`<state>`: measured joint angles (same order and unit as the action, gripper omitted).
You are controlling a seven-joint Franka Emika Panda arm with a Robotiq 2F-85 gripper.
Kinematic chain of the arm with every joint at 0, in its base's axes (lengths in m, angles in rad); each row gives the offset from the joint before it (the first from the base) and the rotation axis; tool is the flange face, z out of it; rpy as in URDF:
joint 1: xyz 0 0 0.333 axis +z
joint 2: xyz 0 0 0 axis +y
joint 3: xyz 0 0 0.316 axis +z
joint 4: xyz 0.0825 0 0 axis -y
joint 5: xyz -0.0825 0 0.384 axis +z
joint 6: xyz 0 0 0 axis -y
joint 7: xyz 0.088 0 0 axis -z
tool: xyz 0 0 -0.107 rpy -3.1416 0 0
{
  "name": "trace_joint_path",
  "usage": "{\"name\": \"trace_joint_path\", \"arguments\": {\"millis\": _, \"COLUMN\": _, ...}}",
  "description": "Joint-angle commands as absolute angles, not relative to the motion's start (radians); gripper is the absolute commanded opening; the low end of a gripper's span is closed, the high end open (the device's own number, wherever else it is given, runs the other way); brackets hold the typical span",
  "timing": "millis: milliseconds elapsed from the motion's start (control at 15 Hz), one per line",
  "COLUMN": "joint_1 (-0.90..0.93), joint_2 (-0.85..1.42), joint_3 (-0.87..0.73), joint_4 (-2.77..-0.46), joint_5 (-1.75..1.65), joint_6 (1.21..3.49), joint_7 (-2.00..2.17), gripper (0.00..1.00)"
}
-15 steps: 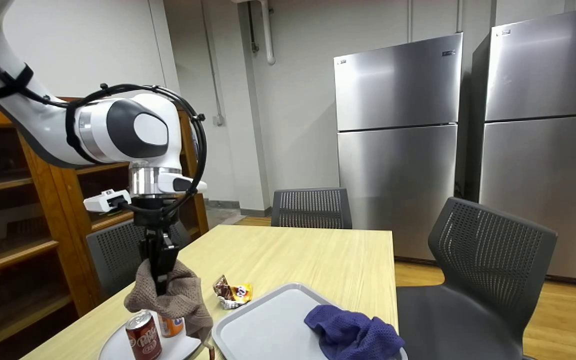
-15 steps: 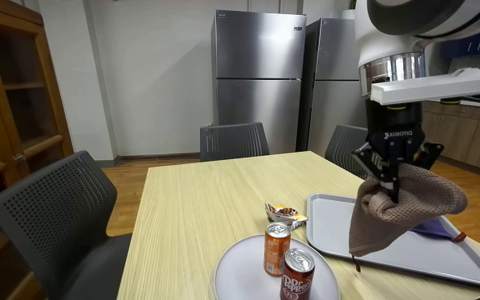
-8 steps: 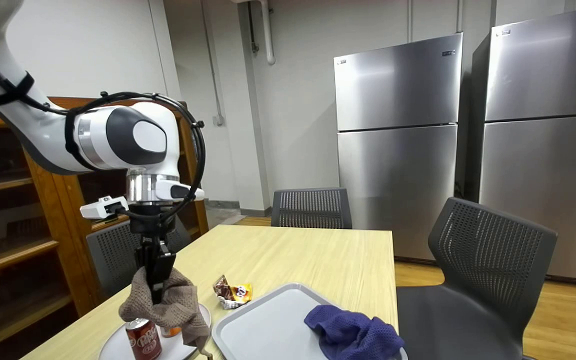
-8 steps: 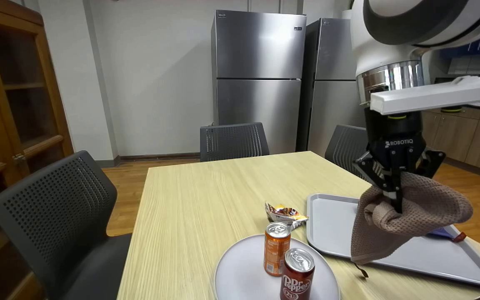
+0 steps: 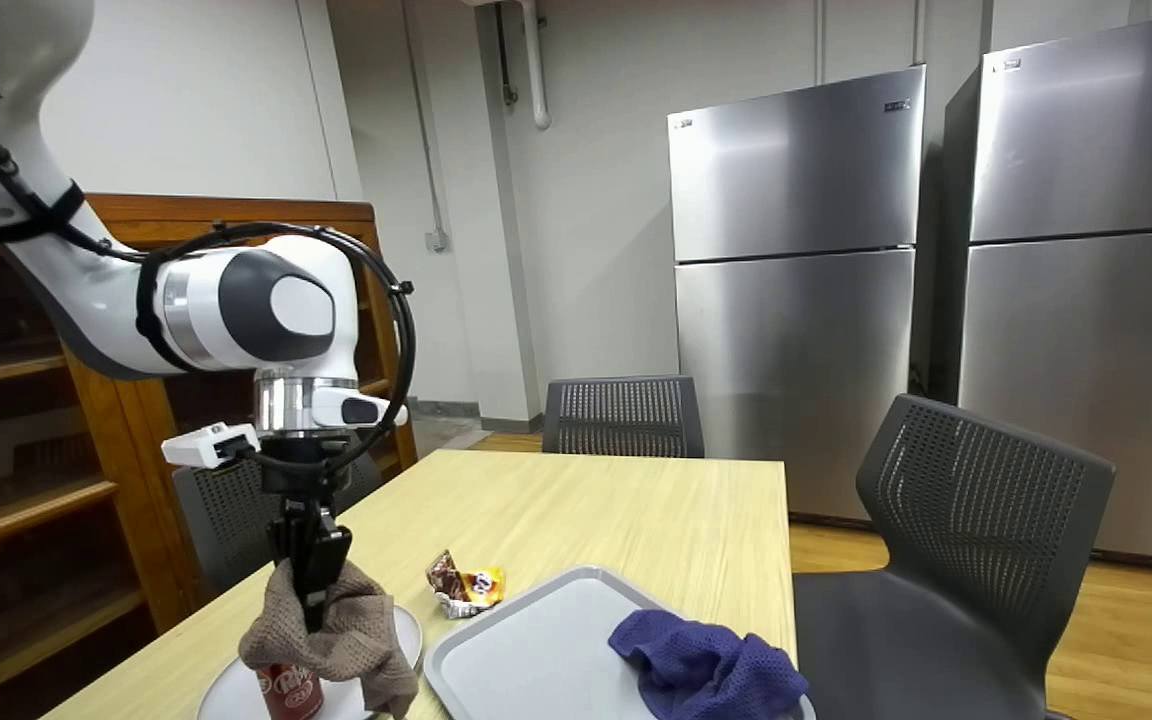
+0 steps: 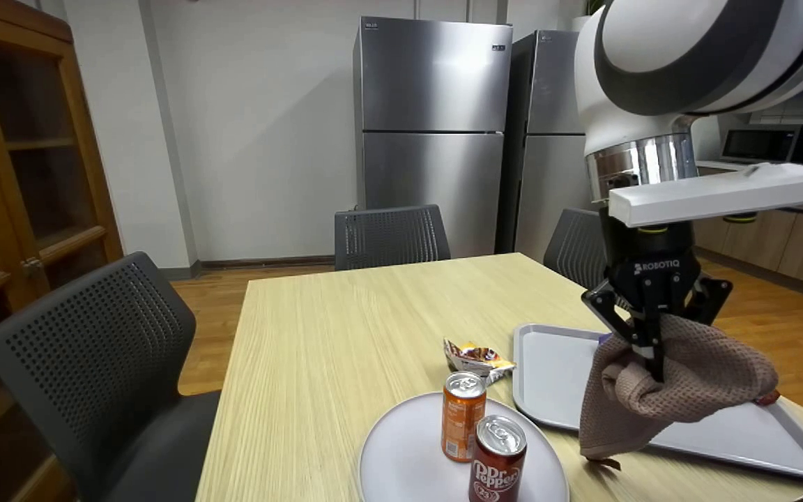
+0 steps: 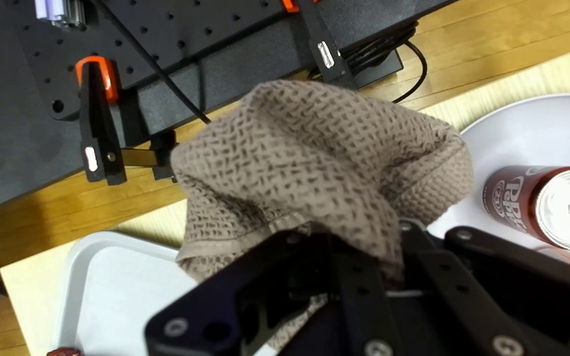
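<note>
My gripper (image 6: 652, 366) is shut on a brown waffle-weave cloth (image 6: 712, 380) and holds it bunched above the table. Its fingertips are partly hidden by folds. In an exterior view the cloth (image 5: 366, 625) covers the top of a dark red Dr Pepper can (image 5: 293, 692). The can (image 6: 495, 470) stands upright on a pale round plate (image 6: 401, 453) beside an orange can (image 6: 462, 418). In the wrist view the cloth (image 7: 285, 163) fills the middle, with the red can (image 7: 512, 202) to its right. Whether the cloth's lower corner touches the table I cannot tell.
A grey tray (image 5: 536, 660) holds a crumpled purple cloth (image 5: 706, 665). An open snack wrapper (image 6: 477, 360) lies between plate and tray on the wooden table (image 6: 346, 328). Dark chairs (image 5: 976, 540) stand around it. A black mounting table (image 7: 176, 64) with clamps is close by.
My gripper has moved down with the brown cloth still held. The cloth now hides the orange can and the red can's top in an exterior view. Cans, plate, tray and wrapper have not moved.
</note>
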<state>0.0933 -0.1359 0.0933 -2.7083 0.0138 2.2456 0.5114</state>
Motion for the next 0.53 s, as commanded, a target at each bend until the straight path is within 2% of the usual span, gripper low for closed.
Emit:
{"name": "trace_joint_path", "arguments": {"millis": 0, "joint_1": 0.084, "joint_2": -0.088, "joint_3": 0.109, "joint_4": -2.711, "joint_5": 0.005, "joint_6": 2.319, "joint_7": 0.517, "gripper": 0.02}}
{"name": "trace_joint_path", "arguments": {"millis": 467, "joint_1": 0.092, "joint_2": 0.011, "joint_3": 0.098, "joint_4": -2.697, "joint_5": -0.013, "joint_6": 2.403, "joint_7": 0.536, "gripper": 0.02}}
